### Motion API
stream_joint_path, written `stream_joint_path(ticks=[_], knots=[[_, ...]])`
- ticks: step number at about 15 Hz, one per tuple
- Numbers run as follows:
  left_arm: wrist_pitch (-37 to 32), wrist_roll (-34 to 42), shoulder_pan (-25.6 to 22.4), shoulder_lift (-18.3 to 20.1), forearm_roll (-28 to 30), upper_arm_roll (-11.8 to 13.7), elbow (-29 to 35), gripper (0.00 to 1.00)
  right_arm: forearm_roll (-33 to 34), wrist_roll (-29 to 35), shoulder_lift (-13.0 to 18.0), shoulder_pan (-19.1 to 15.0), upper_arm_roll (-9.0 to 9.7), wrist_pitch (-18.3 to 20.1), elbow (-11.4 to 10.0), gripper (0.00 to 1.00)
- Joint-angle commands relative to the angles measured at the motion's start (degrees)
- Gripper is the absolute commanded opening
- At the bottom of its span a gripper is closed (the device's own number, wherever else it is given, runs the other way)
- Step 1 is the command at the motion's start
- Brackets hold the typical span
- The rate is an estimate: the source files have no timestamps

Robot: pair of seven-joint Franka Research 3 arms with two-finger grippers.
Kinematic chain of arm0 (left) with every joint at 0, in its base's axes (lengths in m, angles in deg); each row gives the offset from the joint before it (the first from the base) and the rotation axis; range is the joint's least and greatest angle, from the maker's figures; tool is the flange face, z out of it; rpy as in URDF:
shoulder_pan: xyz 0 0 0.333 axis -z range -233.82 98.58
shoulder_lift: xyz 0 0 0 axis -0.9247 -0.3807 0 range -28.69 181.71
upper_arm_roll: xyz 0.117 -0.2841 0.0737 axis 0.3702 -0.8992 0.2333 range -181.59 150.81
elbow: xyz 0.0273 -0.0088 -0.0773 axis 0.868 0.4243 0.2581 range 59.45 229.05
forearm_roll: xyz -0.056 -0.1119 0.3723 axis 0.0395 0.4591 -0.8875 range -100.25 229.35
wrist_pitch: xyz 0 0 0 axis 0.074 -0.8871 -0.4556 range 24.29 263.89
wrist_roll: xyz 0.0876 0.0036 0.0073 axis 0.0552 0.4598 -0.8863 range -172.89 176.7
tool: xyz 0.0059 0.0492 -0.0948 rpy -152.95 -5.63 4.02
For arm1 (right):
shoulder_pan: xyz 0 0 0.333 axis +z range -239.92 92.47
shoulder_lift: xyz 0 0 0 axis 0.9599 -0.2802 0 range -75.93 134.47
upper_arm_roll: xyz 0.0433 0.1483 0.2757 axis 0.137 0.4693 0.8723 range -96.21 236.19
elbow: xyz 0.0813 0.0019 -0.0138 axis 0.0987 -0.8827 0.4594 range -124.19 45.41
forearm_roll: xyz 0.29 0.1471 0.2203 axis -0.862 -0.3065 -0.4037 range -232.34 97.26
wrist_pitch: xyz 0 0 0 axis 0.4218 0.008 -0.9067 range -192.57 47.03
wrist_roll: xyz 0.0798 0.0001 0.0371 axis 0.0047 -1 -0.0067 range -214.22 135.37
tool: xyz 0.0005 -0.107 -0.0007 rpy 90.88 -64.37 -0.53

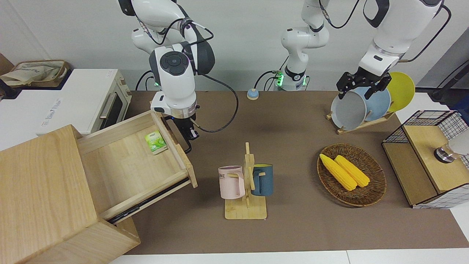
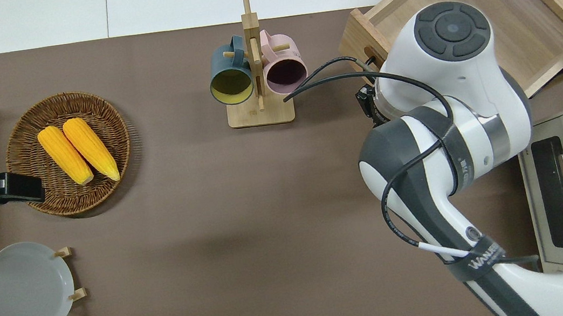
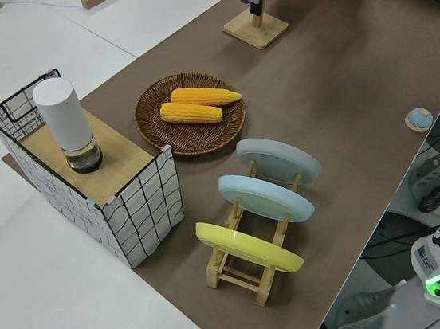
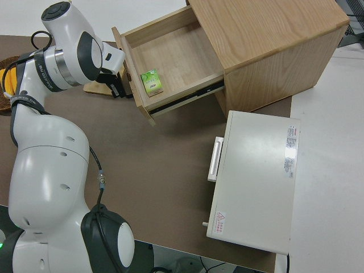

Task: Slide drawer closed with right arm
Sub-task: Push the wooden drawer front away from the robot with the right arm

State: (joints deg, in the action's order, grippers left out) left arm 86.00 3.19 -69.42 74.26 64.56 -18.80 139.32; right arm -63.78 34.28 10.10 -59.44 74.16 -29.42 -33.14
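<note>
The drawer (image 1: 137, 161) stands pulled well out of its light-wood cabinet (image 1: 44, 198) at the right arm's end of the table, so the closing has not begun as far as can be judged; the whole push back into the cabinet is left to do. The right gripper (image 1: 187, 132) hangs just at the drawer's front panel, beside the black U-shaped bar handle (image 1: 180, 135), its fingers together, and it cannot be told whether they touch the handle. The left arm is parked, and its gripper (image 1: 362, 83) looks spread apart. Starting nearest the robots: a white oven (image 4: 253, 182) with a silver handle sits closed on the brown matte table (image 1: 293, 121). A little farther out lies the open drawer, wide and shallow, of pale grained wood with smooth flat walls; a small green packet (image 1: 156, 142) lies inside against its front panel. Farther from the robots than the gripper stands a wooden mug rack (image 1: 246, 183) holding a pink mug (image 1: 231, 182) and a dark blue mug (image 1: 262, 179), both glossy. Toward the left arm's end, a round woven wicker basket (image 1: 377, 183) holds two yellow corn cobs (image 1: 344, 171).
</note>
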Motion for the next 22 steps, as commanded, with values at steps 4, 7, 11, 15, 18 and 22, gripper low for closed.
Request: stream_joint_path(ticks=[4,7,11,15,18,22], knots=[[-1.13,0.56,-0.22,-0.65,-0.98,-0.37,-1.40,0.99,0.72,-2.33,-2.28,-4.44,0.93,-3.72,3.07,0.000],[-1.13,0.56,-0.22,-0.65,-0.98,-0.37,-1.49,0.99,0.46,-7.58,-2.63,-6.63,0.93,-4.26,3.07,0.000],[-1.13,0.56,-0.22,-0.65,-0.98,-0.37,-1.49,0.99,0.54,-11.47,-3.86,-8.48,1.02,-4.08,4.65,0.000],[-1.13,0.56,-0.22,-0.65,-0.98,-0.37,-1.40,0.99,0.72,-16.04,-4.82,-10.94,1.02,-4.17,6.23,0.000],[-1.13,0.56,-0.22,-0.65,-0.98,-0.37,-1.49,0.99,0.72,-19.03,-5.88,-12.79,1.02,-4.17,7.81,0.000],[-1.13,0.56,-0.22,-0.65,-0.98,-0.37,-1.40,0.99,1.07,-21.23,-7.46,-14.81,0.93,-4.17,9.31,0.000]])
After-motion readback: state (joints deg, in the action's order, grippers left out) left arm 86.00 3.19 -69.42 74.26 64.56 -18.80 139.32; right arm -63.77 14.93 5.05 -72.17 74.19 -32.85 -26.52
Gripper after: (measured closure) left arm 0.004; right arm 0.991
